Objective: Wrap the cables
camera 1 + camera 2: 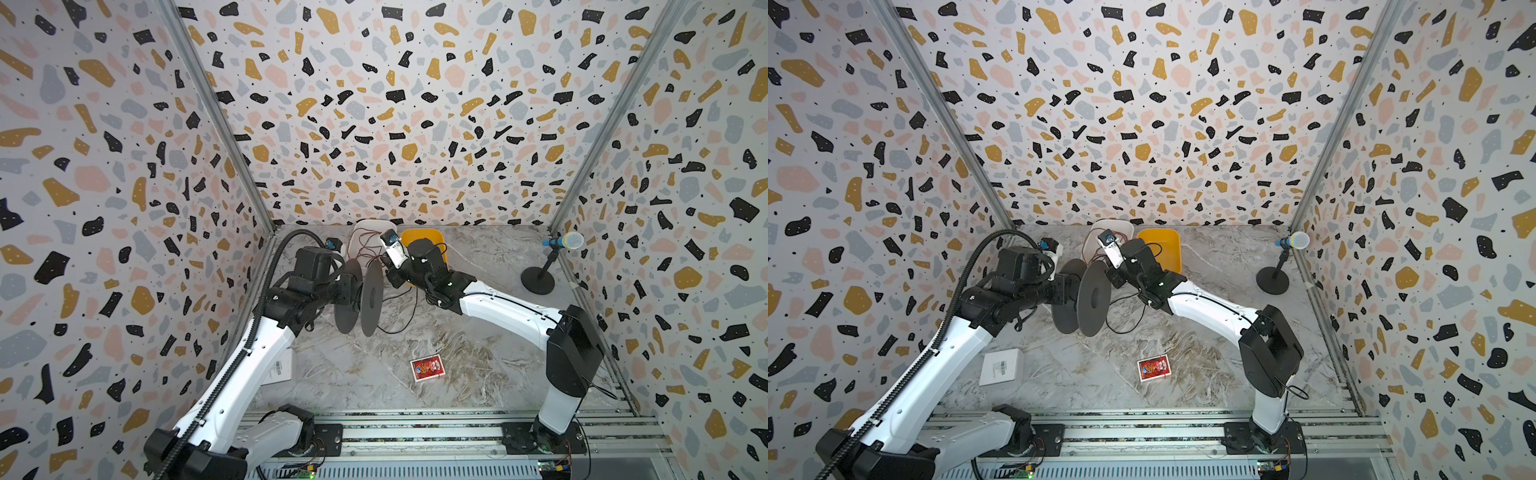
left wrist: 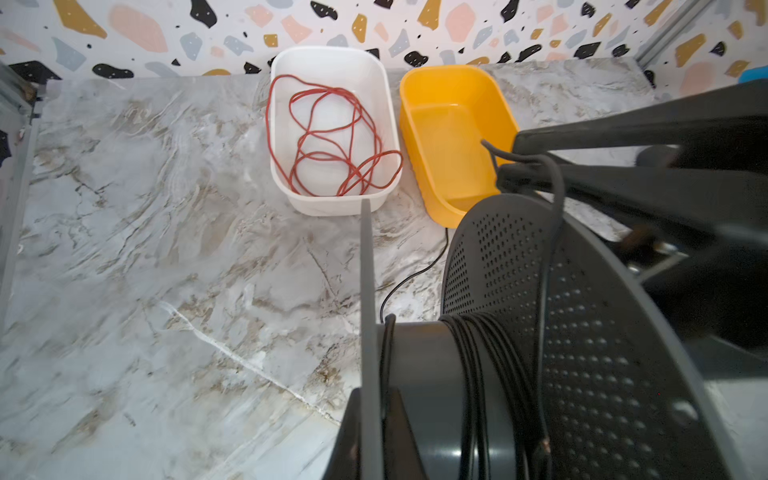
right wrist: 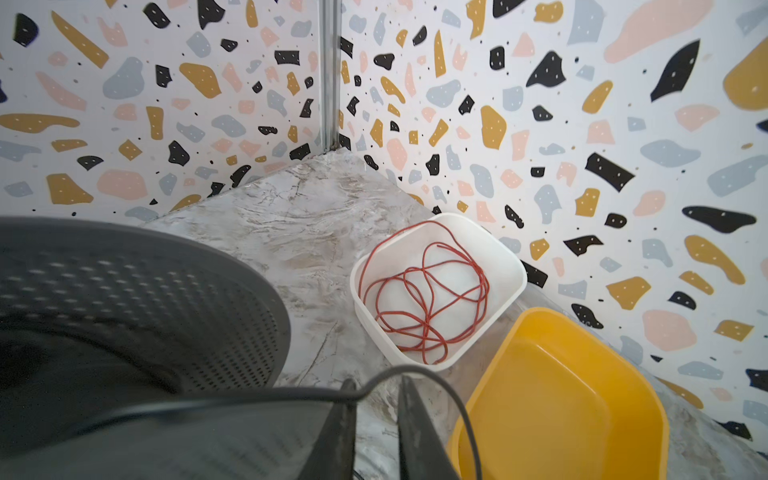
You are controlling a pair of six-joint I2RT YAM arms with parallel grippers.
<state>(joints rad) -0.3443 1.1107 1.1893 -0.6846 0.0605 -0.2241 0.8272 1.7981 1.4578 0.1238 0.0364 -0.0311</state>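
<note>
My left gripper (image 2: 371,400) is shut on one thin flange of a dark grey spool (image 1: 371,297) and holds it above the table, seen in both top views (image 1: 1094,299). Several turns of the thin black cable (image 2: 478,353) lie round the hub. From there the cable rises along the perforated flange to my right gripper (image 3: 376,384). Its jaws stand apart and the cable (image 3: 415,370) arches loosely over the fingertips. More slack cable (image 1: 409,316) lies on the table under the spool. A bend of the cable sticks out by the yellow tub (image 2: 449,137).
A white tub (image 2: 332,54) with a tangle of red wire (image 2: 328,137) stands beside the yellow tub at the back wall. A microphone on a stand (image 1: 563,241) is at the back right. A red packet (image 1: 427,368) and a white box (image 1: 1000,366) lie nearer the front.
</note>
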